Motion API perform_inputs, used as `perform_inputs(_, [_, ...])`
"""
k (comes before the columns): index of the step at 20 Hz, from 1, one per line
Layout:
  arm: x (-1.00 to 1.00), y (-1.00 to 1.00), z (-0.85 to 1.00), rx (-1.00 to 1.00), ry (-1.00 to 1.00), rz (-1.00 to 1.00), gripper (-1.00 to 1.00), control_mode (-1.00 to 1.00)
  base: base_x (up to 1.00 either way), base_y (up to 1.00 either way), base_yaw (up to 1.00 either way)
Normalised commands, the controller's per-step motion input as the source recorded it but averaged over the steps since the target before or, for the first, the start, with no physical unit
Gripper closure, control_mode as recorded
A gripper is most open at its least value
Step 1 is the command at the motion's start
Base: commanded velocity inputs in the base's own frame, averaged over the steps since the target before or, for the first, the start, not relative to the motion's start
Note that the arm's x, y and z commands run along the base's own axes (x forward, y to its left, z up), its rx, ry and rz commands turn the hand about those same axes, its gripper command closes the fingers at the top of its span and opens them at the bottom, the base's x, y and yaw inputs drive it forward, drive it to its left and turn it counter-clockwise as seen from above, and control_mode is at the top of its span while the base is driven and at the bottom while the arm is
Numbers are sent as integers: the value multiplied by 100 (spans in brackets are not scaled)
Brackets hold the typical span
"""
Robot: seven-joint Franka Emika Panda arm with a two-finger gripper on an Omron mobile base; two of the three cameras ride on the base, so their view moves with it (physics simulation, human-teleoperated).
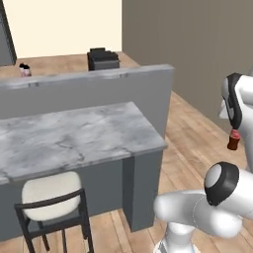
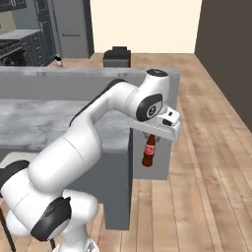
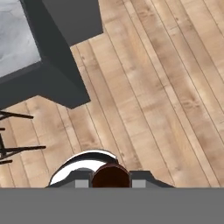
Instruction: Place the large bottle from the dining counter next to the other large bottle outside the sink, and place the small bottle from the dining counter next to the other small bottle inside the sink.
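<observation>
Left base view: stool (image 1: 52, 200) nearest, tucked under the bare marble dining counter (image 1: 74, 136); small brown bottle (image 1: 233, 139) hangs off the counter's end, over wood floor; two pale bottles sit far back. Right base view: gripper (image 2: 150, 135) clamped on the bottle's neck, bottle upright, clear of the counter edge. Hand view: bottle top between the fingertips, plank floor below. Judgement: pickup done, the carry to the sink and drop-in remain; large bottle's status can't be told.
</observation>
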Motion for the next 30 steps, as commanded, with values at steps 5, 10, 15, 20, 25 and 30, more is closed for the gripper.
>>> perform_inputs(5, [0,0,0,0,0,0,100,100,62,-67,7])
perform_inputs(10, [0,0,0,0,0,0,100,100,84,-49,9])
perform_inputs(15, [0,0,0,0,0,0,100,100,86,-54,8])
perform_inputs(20, [0,0,0,0,0,0,100,100,85,-58,7])
perform_inputs(25, [0,0,0,0,0,0,100,100,82,-64,7])
perform_inputs(30, [0,0,0,0,0,0,100,100,48,-85,4])
